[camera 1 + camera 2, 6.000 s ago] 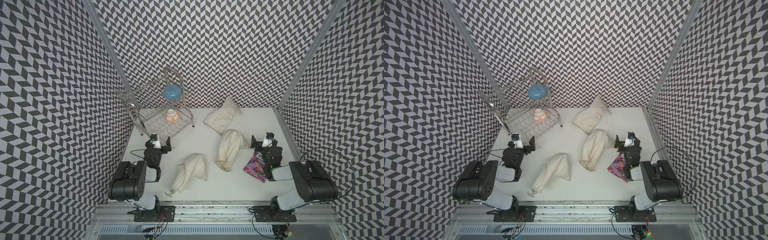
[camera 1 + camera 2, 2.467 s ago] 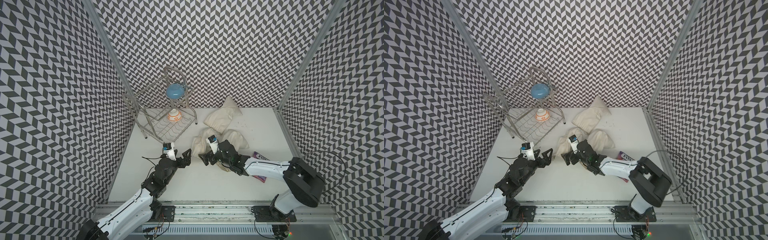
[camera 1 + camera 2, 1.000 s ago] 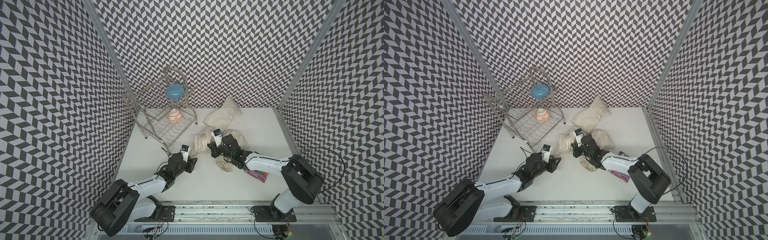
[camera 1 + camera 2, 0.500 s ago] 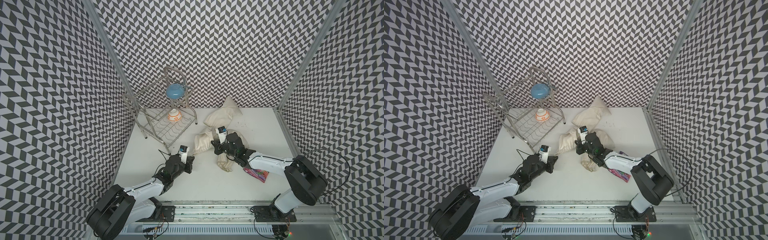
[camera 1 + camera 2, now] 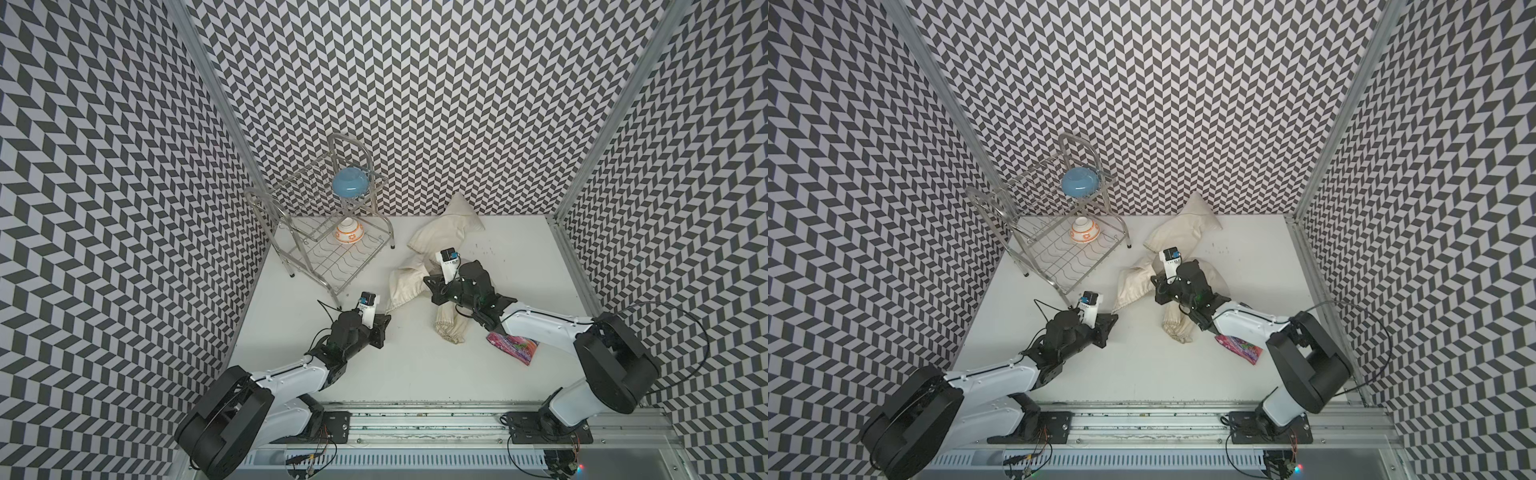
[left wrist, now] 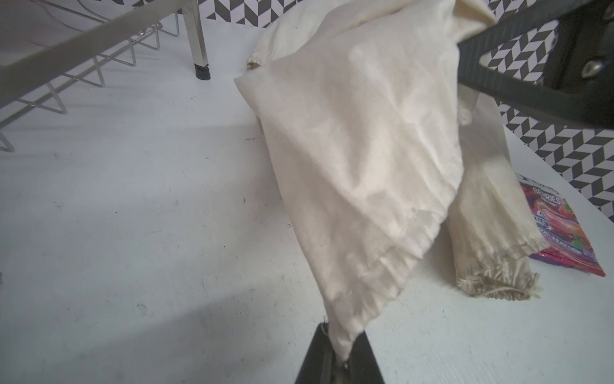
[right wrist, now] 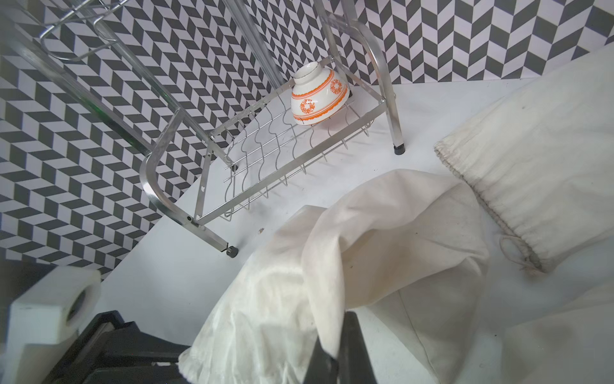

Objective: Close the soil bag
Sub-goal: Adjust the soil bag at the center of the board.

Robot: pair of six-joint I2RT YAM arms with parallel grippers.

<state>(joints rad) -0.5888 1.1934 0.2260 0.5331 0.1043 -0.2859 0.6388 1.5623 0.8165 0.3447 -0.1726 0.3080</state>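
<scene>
The cream cloth soil bag (image 5: 405, 284) hangs stretched between my two grippers at mid-table, as both top views show (image 5: 1131, 286). My left gripper (image 5: 384, 322) is shut on its gathered, pleated end; in the left wrist view the cloth (image 6: 358, 166) runs down into the pinched jaws of that gripper (image 6: 340, 355). My right gripper (image 5: 430, 282) is shut on a fold at the bag's other end. In the right wrist view the fabric (image 7: 365, 249) drapes over its closed gripper (image 7: 335, 352). The bag's opening is hidden in the folds.
A second cloth bag (image 5: 446, 328) lies under the right arm and a third (image 5: 446, 226) at the back wall. A berry snack pouch (image 5: 513, 345) lies to the right. A wire dish rack (image 5: 332, 257) holds a blue bowl (image 5: 350, 183) and an orange-patterned bowl (image 5: 349, 232).
Both arms have come from their rest places to the bag. In the last second the left gripper shut on the bag's gathered end, and the right gripper drew its end slightly back.
</scene>
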